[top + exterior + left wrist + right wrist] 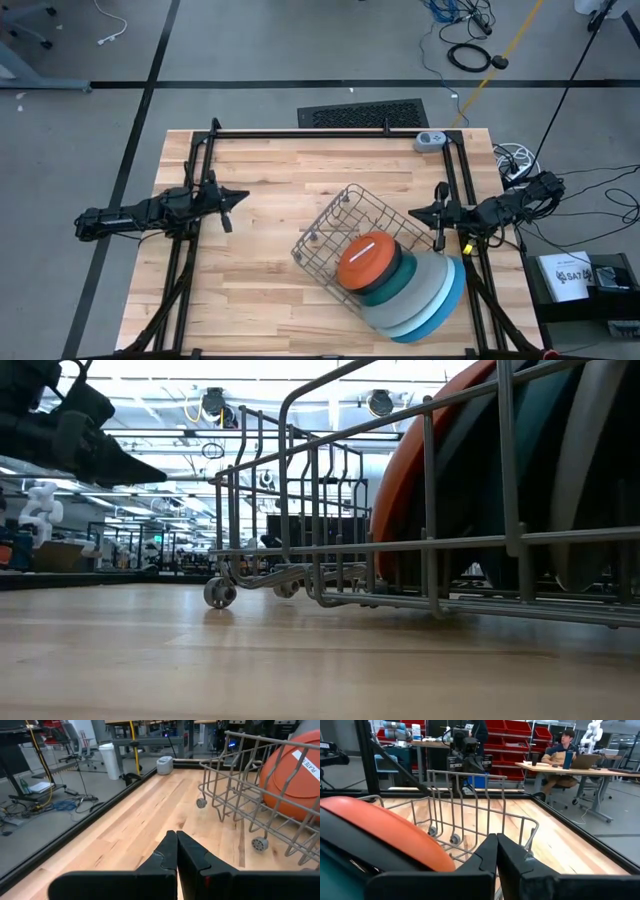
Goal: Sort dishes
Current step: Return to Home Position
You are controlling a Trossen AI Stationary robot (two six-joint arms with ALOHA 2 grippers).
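Wooden tabletop [260, 290], workshop beyond (seated person [563, 755], possibly at a laptop [584, 761]), left pincer [176, 840] and right pincer [496, 840] both closed.

Even, bright overhead light falls on the table [270, 170], throwing only faint soft shadows, while in the low view the glowing ceiling panels [250, 368] leave the wire rack [430, 500] darkly backlit.
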